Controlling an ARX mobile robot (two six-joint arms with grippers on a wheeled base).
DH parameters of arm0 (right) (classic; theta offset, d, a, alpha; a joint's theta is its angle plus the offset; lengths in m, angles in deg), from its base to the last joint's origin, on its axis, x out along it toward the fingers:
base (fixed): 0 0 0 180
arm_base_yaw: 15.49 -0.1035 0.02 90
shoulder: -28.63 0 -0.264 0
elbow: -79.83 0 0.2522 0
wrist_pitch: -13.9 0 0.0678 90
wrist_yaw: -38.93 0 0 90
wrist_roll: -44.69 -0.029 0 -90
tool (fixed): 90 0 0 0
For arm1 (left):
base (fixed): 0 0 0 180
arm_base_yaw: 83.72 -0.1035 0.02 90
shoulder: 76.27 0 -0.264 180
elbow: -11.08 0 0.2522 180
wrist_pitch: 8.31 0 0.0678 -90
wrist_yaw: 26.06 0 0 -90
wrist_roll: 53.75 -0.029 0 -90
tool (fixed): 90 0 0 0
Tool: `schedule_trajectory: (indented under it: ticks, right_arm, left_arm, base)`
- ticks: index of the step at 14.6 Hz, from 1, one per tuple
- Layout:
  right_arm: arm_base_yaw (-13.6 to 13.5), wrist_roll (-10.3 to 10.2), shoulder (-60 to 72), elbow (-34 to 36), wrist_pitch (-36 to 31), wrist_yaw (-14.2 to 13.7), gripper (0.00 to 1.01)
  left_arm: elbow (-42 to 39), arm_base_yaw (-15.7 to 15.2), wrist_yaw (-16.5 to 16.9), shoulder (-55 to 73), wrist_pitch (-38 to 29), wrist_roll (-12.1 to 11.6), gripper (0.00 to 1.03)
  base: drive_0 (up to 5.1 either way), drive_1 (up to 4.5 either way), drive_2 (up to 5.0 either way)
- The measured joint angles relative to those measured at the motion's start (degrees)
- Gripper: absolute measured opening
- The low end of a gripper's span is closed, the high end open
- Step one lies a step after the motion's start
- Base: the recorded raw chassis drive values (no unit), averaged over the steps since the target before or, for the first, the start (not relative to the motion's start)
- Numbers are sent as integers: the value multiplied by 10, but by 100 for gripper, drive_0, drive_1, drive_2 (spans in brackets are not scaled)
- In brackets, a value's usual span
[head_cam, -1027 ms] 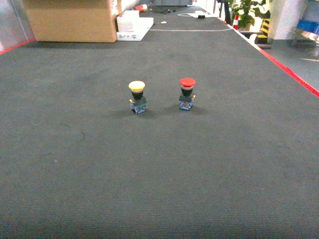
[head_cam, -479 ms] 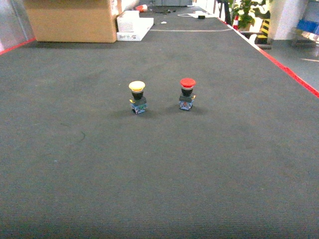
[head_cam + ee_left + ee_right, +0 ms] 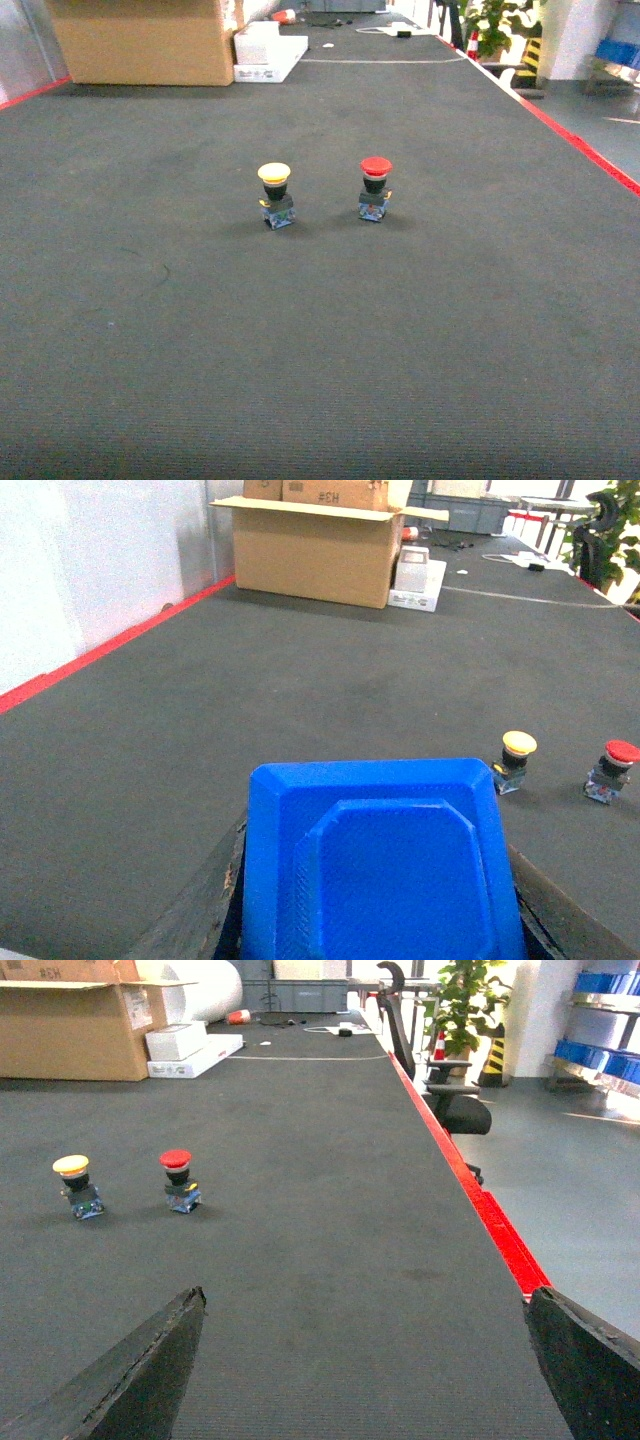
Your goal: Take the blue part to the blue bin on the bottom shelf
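Note:
The blue part (image 3: 385, 870) fills the bottom of the left wrist view, a blue block with chamfered corners and a raised middle panel. My left gripper (image 3: 378, 905) is shut on it, with a dark finger showing at each side, above the dark mat. My right gripper (image 3: 365, 1350) stands open over bare mat, its two dark fingertips (image 3: 150, 1370) far apart with nothing between them. Neither gripper shows in the head view. The blue bin and the bottom shelf are out of view.
A yellow-capped push button (image 3: 275, 195) and a red-capped one (image 3: 375, 188) stand side by side mid-mat. A cardboard box (image 3: 140, 40) and white boxes (image 3: 268, 50) sit at the far left. Red tape (image 3: 580, 145) marks the right edge. A far rack with blue crates (image 3: 605, 985) stands right.

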State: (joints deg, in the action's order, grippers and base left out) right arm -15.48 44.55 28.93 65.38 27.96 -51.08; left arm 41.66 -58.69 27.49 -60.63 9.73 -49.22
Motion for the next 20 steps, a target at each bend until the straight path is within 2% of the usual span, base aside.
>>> schedule_trajectory:
  ticks: [2,6,10,20]
  right_arm:
    - [0,0,0,0,0,0,98]
    - [0,0,0,0,0,0,98]
    - [0,0,0,0,2,0,98]
    - [0,0,0,0,0,0,98]
  left_arm:
    - [0,0,0,0,0,0,44]
    - [0,0,0,1,0,0,43]
    - [1,0,0,-2,0,0,43]
    - [1,0,0,-1,0,0,43]
  base:
    - [0,0,0]
    - [4,-403,412]
    - [0,0,0]
    - [-190,-190,-190]
